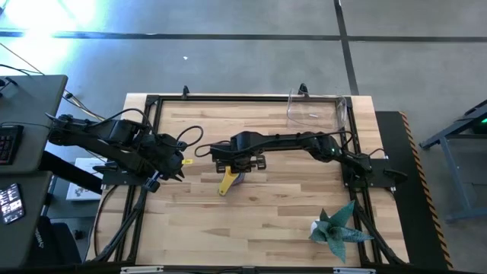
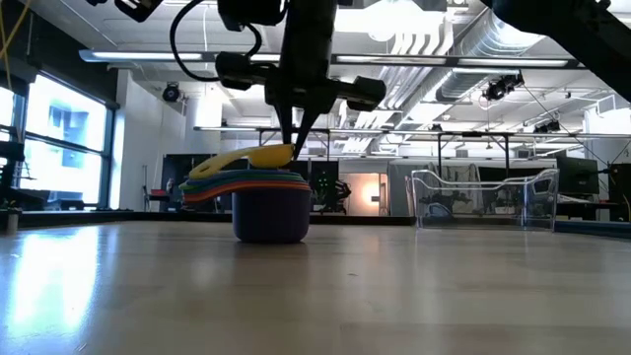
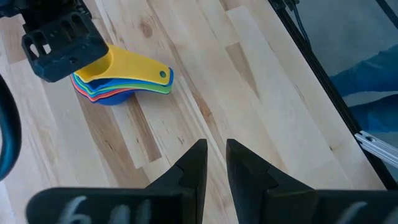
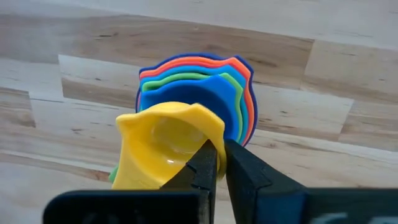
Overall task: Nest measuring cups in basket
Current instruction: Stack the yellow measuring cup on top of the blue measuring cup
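Right end effector (image 4: 217, 163) clamps the yellow cup (image 4: 165, 146) atop the nested measuring cups (image 2: 254, 187).
Low view shows the clear basket (image 2: 483, 197) at 3 o'clock; left end effector (image 3: 216, 165) hovers, slightly apart.

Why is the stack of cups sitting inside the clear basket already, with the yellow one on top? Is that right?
Not quite. The stack of cups sits on the bare wooden table, not inside the clear basket. The low view shows the basket standing apart, off to one side, with no cups in it. The yellow cup is indeed on top, and the right pincer is pinching its rim.
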Motion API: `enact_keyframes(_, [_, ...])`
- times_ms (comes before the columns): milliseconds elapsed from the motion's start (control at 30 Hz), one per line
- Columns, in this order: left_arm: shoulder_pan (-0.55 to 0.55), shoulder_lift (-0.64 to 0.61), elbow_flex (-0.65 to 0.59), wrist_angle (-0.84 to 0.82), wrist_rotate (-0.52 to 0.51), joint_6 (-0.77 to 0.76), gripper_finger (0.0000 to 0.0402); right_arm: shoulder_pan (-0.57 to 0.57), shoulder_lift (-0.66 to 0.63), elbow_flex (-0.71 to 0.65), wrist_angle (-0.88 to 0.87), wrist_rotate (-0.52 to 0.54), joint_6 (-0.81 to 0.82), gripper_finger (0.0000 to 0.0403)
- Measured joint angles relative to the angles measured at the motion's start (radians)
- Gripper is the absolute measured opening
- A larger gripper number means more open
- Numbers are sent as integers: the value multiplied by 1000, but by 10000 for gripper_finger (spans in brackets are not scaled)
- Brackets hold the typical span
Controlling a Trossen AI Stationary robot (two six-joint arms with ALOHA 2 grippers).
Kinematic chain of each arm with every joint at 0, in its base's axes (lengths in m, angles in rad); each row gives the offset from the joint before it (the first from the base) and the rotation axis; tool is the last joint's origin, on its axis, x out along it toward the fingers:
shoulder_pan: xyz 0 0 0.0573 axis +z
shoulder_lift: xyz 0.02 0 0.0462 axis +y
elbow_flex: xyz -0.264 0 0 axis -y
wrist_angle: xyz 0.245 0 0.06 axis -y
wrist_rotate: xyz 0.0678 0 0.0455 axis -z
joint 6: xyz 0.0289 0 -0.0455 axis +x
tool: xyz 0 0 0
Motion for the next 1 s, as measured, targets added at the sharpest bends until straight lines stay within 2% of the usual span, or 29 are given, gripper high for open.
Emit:
enact_keyframes(433, [0, 0, 0, 0, 0, 0, 48, 0, 0, 0, 2, -8, -1, 71])
enact_keyframes(600, [0, 0, 0, 0, 0, -2, 48, 8, 0, 23, 10, -61, 7, 73])
enact_keyframes(833, [1, -20, -9, 3, 0, -10, 48, 95, -9, 31, 40, -43, 70, 73])
enact_keyframes(1000, [6, -31, -87, 93, 0, -30, 48, 151, -9, 30, 40, 29, 154, 73])
